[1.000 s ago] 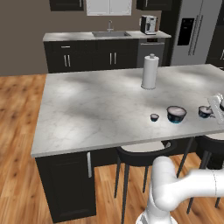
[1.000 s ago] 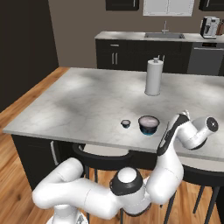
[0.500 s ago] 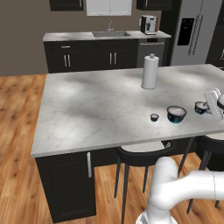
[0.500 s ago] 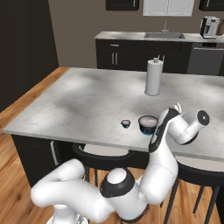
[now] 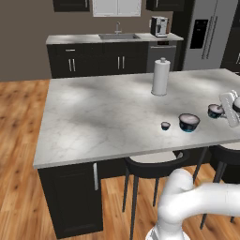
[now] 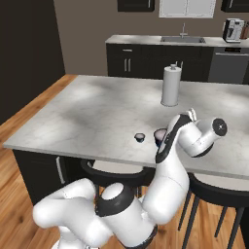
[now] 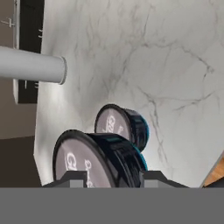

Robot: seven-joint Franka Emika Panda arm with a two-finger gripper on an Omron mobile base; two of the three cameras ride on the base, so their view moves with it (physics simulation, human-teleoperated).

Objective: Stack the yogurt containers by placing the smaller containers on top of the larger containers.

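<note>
3 yogurt containers point(image 5: 189, 122), dark sides, pale printed lids, teal bases, gripper point(image 5: 224, 111) pinching the mid-sized tub point(image 5: 215, 110).

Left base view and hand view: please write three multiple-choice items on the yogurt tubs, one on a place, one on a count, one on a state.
1. In the left base view, the tiny tub stands: A) left of the widest tub; B) on top of it; C) inside it.
2. Yogurt tubs in that view: A) two; B) three; C) four.
3. The gripper is: A) open, holding nothing; B) shut on the mid-sized tub; C) shut on the tiny tub.
Key: 1 A, they stand apart, side by side; 2 B, three show; 3 B, the hand view shows this tub between the finger tips.
</note>
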